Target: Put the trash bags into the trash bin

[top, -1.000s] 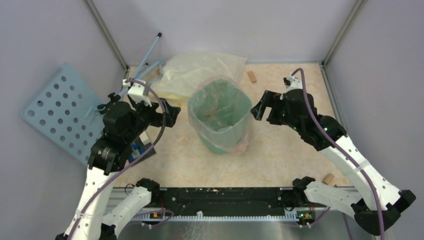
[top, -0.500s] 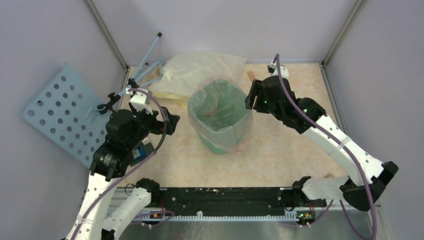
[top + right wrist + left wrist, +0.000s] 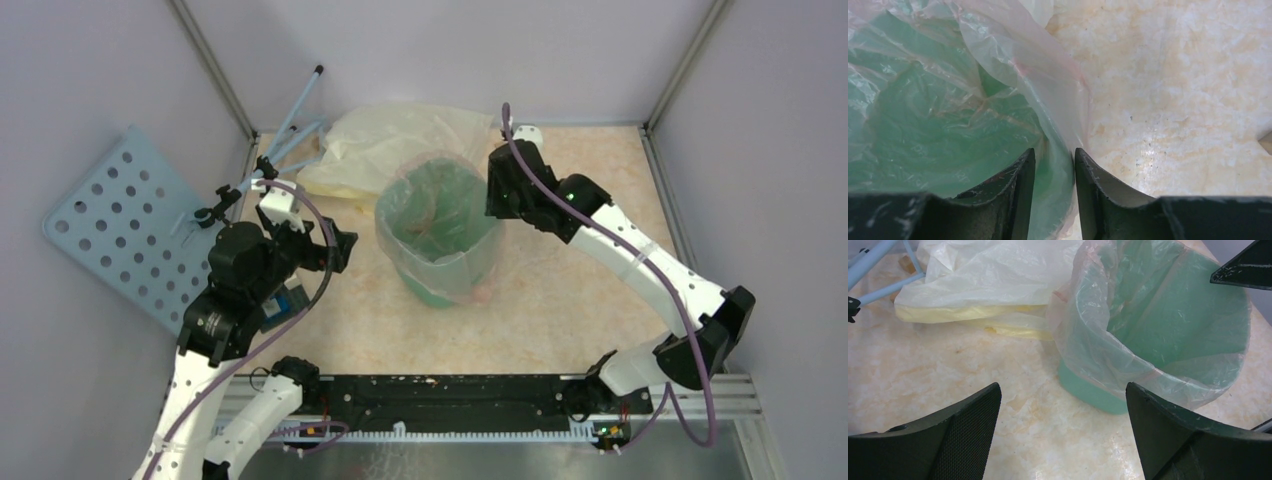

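i am the two arms at the near edge of the table (image 3: 580,300). my left gripper (image 3: 1063,387) hangs released, its jaws spread wide and holding nothing, just to the left of the trash bin (image 3: 1093,395) and apart from it. the trash bin stands upright in the middle of the table. the pink trash bag (image 3: 1088,340) sits inside it as a liner, its crinkled film lying against the green walls, its mouth folded out over the rim and hanging partway down the outside. my right gripper (image 3: 1054,152) is at the far right part of that rim, reaching in from the right side. one finger is inside the bin and the other outside, so the bag-draped rim runs between them. those jaws are drawn close, with only a narrow gap that the film and rim fill. whether they are truly clenched on the bag or just short of it, i cannot tell. behind the bin, touching its far left side, lies the larger pale-yellow bag (image 3: 400,140), flat and rumpled on the table. a light blue perforated panel (image 3: 110,220) leans inside the left wall, with thin blue rods (image 3: 300,105) near the far left corner.
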